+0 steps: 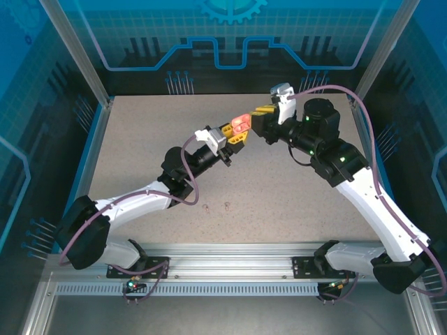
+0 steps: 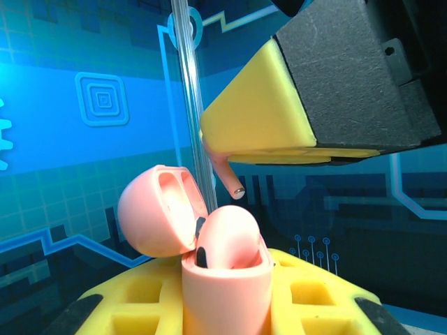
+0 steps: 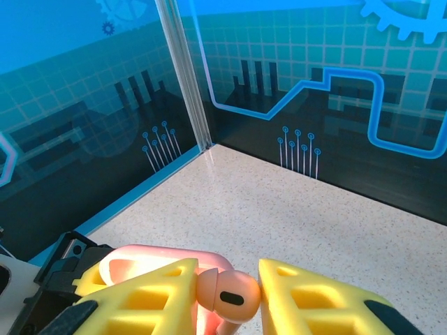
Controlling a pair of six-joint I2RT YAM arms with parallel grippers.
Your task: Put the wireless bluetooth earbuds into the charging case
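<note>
held earbud (image 3: 227,296): pink, stemmed, pinched between the yellow pads of the right gripper (image 1: 262,112), jaws clamped on its head, stem pointing down

in the left wrist view the stem tip hangs at 12 o'clock of the charging case (image 2: 227,289) mouth, close above it, not touching

case is mid-air, upright, clamped by the body in the left gripper (image 1: 235,132); lid (image 2: 157,213) is open, swung to 10 o'clock

one socket looks filled: a rounded pink bud (image 2: 234,237) sits in the mouth. I read that as one earbud seated; can't see the free socket from here

from above, the two grippers meet over the far half of the table (image 1: 300,195), right one at 2 o'clock of the case

two tiny pieces (image 1: 206,207) (image 1: 228,205) lie on the table at 6-7 o'clock of the case, well apart from it, near the front edge. Too small to tell which kind

progress, my call: roughly halfway on this case. One in, second lined up, not inserted. Left: lower the stem into the free socket, release, shut the lid, then deal with the two on the table
</note>
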